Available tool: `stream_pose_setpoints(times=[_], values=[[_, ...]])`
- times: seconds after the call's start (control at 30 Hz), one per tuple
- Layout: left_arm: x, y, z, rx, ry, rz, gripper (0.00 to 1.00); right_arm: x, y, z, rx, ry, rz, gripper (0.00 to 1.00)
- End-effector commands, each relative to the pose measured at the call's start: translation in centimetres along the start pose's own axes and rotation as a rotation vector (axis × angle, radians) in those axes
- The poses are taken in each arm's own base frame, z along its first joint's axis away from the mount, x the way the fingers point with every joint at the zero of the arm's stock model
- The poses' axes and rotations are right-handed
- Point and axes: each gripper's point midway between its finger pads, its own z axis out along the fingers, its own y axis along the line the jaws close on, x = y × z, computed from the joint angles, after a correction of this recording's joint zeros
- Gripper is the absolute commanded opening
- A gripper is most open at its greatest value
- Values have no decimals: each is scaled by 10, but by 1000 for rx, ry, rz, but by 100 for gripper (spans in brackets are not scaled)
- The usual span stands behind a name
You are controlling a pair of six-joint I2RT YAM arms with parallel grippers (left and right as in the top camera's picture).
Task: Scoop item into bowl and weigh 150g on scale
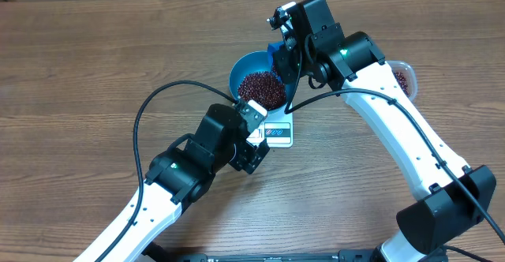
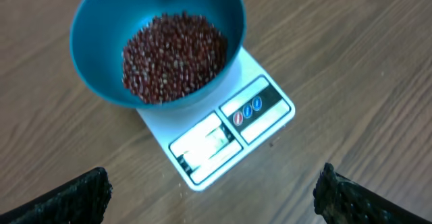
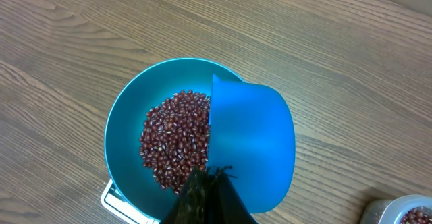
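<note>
Beans (image 2: pixel 174 57) lay heaped in bowl (image 2: pixel 88 42) on scale (image 2: pixel 270 113). Right claw (image 3: pixel 206 197), shut, gripped blue scoop (image 3: pixel 253 143) over bowl; left claw (image 2: pixel 212 197) gaped wide, empty, near scale.

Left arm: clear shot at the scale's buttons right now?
Probably yes. The left fingers stand open just short of the scale, whose buttons lie bare in front of the bowl. The right fingers hold the blue scoop over the bowl, away from that front edge.
</note>
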Motion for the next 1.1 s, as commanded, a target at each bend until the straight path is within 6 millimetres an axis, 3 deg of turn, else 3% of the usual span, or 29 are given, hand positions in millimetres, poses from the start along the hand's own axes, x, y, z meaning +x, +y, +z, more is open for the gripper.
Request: stream_pose_setpoints(times=[0.0,1.07], values=[[1,1,2,-7,3,-6,100,-20,2,-25,2,-80,1,4],[1,1,3,-5,4,-5,99,-19,-5,-25,50,-79,45,4]])
